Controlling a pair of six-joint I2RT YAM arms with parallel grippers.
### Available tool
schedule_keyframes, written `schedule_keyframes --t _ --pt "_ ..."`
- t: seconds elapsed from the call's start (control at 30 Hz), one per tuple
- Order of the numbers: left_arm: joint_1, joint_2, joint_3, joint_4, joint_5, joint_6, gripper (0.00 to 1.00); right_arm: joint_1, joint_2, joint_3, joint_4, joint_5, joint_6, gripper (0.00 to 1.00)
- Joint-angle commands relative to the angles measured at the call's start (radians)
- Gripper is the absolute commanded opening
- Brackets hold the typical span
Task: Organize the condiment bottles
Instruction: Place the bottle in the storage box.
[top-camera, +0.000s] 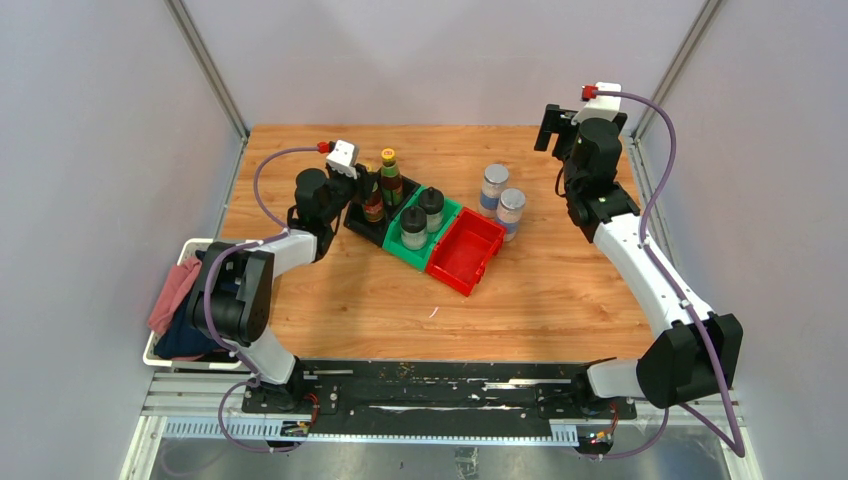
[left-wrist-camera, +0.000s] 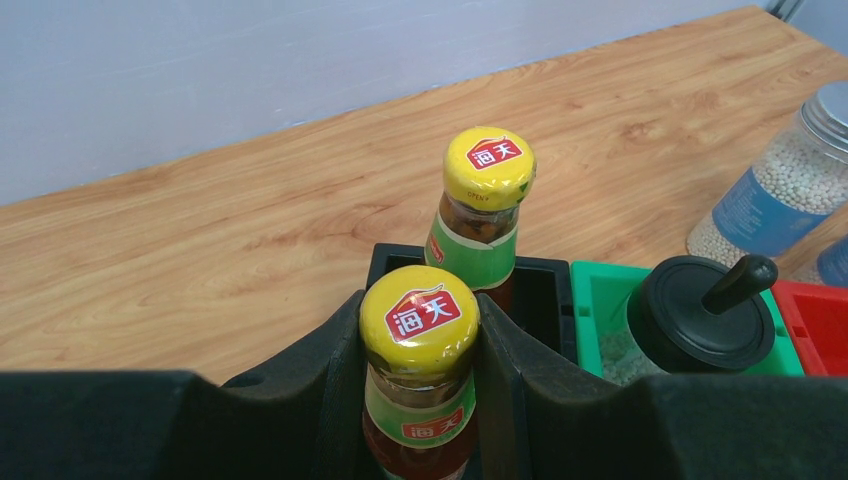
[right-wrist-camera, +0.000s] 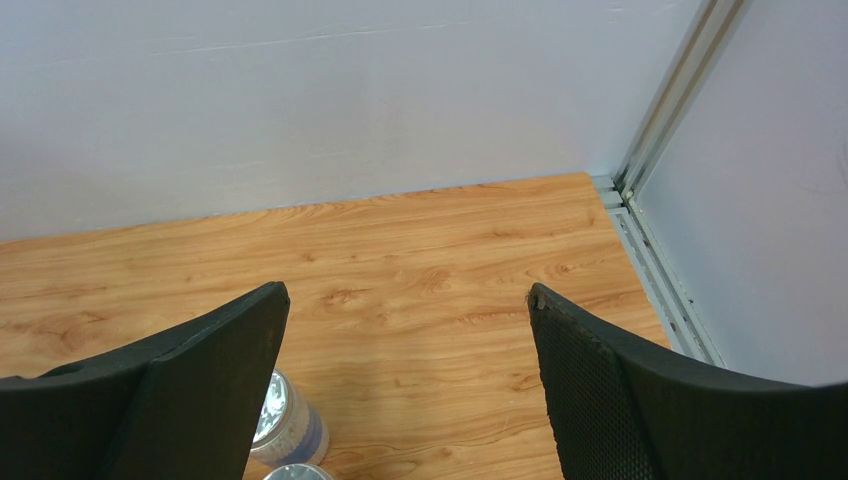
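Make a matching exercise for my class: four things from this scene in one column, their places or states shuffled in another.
Column 1
1. black-capped bottles
2. silver-lidded shakers
3. left end effector
4. right end effector

Column 2
A. open, holding nothing
B. in the green bin
C. shut on a yellow-capped bottle
D. on the table, beside the red bin

Pairs: 1-B, 2-D, 3-C, 4-A

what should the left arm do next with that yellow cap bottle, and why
Probably open the left gripper and release: it is shut on the near brown bottle, which seems to stand in the black bin beside its twin.
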Motion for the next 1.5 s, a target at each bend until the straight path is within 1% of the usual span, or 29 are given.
schedule_keyframes --t 0.0,0.27,0.43,0.5,0.7,0.77,0.9,1.03,1.17,1.23,1.37,1.47 --pt "0.006 -0.032 0.03 0.067 -0.009 0.012 0.0 0.001 -0.013 -0.009 0.025 0.019 -0.005 0.94" --pt "0.006 -0.026 0.032 0.061 -0.012 -0.01 0.0 0.001 -0.01 -0.007 0.026 0.017 -0.003 0.94" --pt "0.005 -0.015 0.054 0.026 0.0 -0.026 0.0 0.001 -0.012 -0.007 0.026 0.018 -0.004 0.94" --pt "0.006 -0.011 0.062 0.015 0.009 -0.032 0.03 0.001 -0.012 -0.009 0.028 0.017 -0.005 0.94" --pt "0.005 -0.009 0.066 0.007 0.009 -0.044 0.19 0.001 -0.013 -0.007 0.028 0.018 -0.006 0.94" --pt "0.005 -0.006 0.066 0.004 0.009 -0.044 0.22 0.0 -0.013 -0.007 0.028 0.018 -0.006 0.94" --pt "0.005 -0.008 0.067 -0.006 0.008 -0.041 0.26 0.0 -0.014 -0.007 0.028 0.018 -0.006 0.94" --pt "0.006 -0.011 0.065 -0.018 0.003 -0.038 0.35 0.001 -0.013 -0.006 0.028 0.018 -0.007 0.94" --pt "0.005 -0.009 0.065 -0.033 0.0 -0.038 0.41 0.001 -0.013 -0.006 0.029 0.018 -0.007 0.94" --pt "0.005 -0.008 0.065 -0.045 -0.005 -0.039 0.47 0.001 -0.013 -0.006 0.028 0.017 -0.006 0.94" --pt "0.004 -0.008 0.065 -0.062 -0.012 -0.041 0.55 0.001 -0.013 -0.007 0.028 0.017 -0.005 0.94" --pt "0.004 -0.009 0.066 -0.074 -0.018 -0.038 0.57 0.001 -0.014 -0.007 0.029 0.016 -0.004 0.94"
